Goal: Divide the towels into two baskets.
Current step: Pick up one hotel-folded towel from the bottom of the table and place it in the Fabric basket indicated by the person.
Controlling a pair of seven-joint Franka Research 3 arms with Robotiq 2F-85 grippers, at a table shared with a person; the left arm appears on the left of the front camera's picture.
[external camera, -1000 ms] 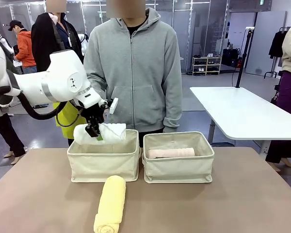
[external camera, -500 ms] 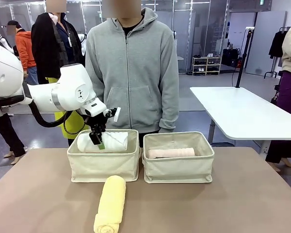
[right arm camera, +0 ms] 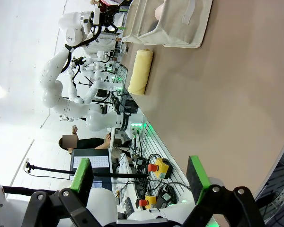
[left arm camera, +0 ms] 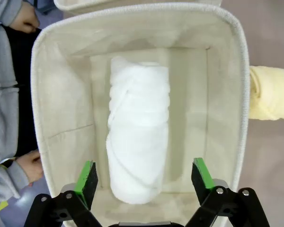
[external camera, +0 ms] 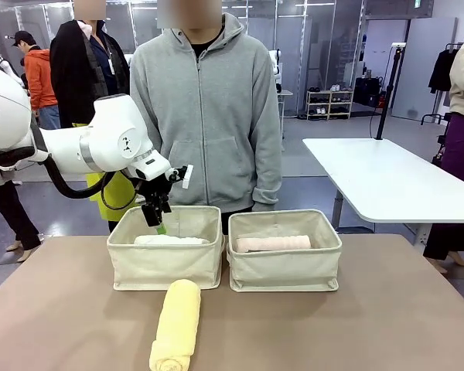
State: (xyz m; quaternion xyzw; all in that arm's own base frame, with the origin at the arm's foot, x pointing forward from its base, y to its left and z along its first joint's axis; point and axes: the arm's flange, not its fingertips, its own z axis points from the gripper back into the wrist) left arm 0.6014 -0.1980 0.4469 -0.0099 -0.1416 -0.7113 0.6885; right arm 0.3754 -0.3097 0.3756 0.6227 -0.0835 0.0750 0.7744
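Two cream baskets stand side by side on the brown table. The white towel point(external camera: 170, 240) lies loose on the floor of the left basket point(external camera: 164, 267). My left gripper point(external camera: 159, 224) hangs open just above it, its fingers apart on either side of the roll with nothing held. From the left wrist, the white towel point(left arm camera: 137, 142) lies lengthwise below my left gripper point(left arm camera: 144, 177), inside the basket's rim point(left arm camera: 241, 94). A pale pink towel point(external camera: 272, 243) rests in the right basket point(external camera: 284, 267). The pale yellow towel point(external camera: 178, 325) lies on the table in front. My right gripper point(right arm camera: 139, 175) is open and holds nothing, far from the baskets.
A person in a grey hoodie point(external camera: 209, 116) stands close behind the baskets, with a hand point(left arm camera: 31, 165) near the left basket's far wall. A white table point(external camera: 387, 182) stands at the back right. Other people stand at the back left.
My left gripper opened and let go of the white towel, which dropped from rim height to the floor of the left basket. The gripper stays above it.
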